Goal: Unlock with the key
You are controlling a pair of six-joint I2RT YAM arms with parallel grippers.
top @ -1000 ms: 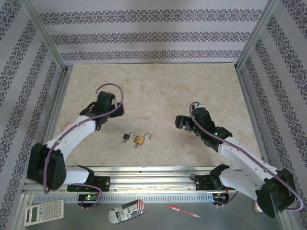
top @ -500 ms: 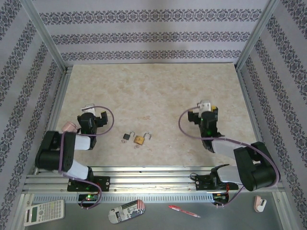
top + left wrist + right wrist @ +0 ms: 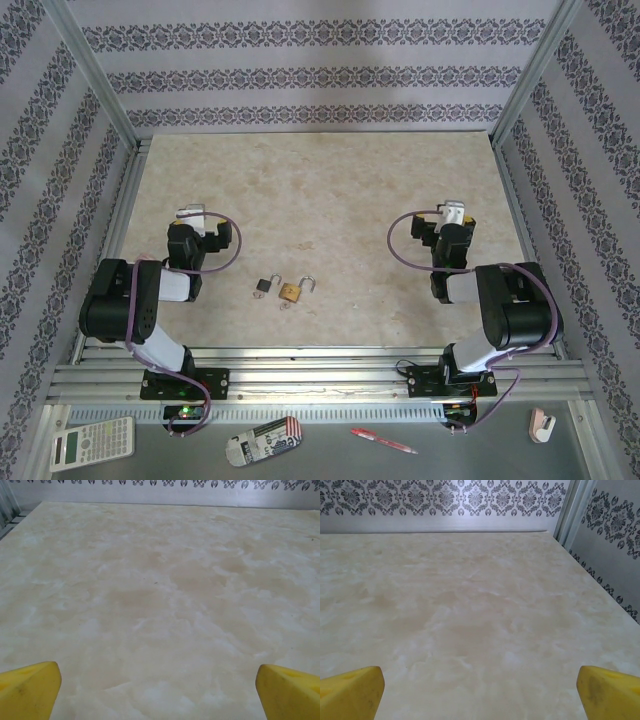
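Pincer tips come first: the left pincer (image 3: 160, 692) stands spread wide, its yellow fingertips (image 3: 29, 689) at the lower corners of the wrist view with bare marbled bench (image 3: 160, 580) between them. The right pincer (image 3: 480, 692) is spread just as wide and holds nothing. From above, both arms sit folded over their bases, well apart from the task's things. Between them, near the front of the bench, lies the brass padlock (image 3: 291, 292), with a small black blocky object (image 3: 264, 286) just beside it on the left. The key (image 3: 286, 303) seems to be the tiny grey speck at the padlock's near edge, too small to tell whether it sits in the keyhole. The shackle looks swung free on one side, so the unlocking may be done. If not, one pincer must steady the padlock while the other pinches and turns that thin key.
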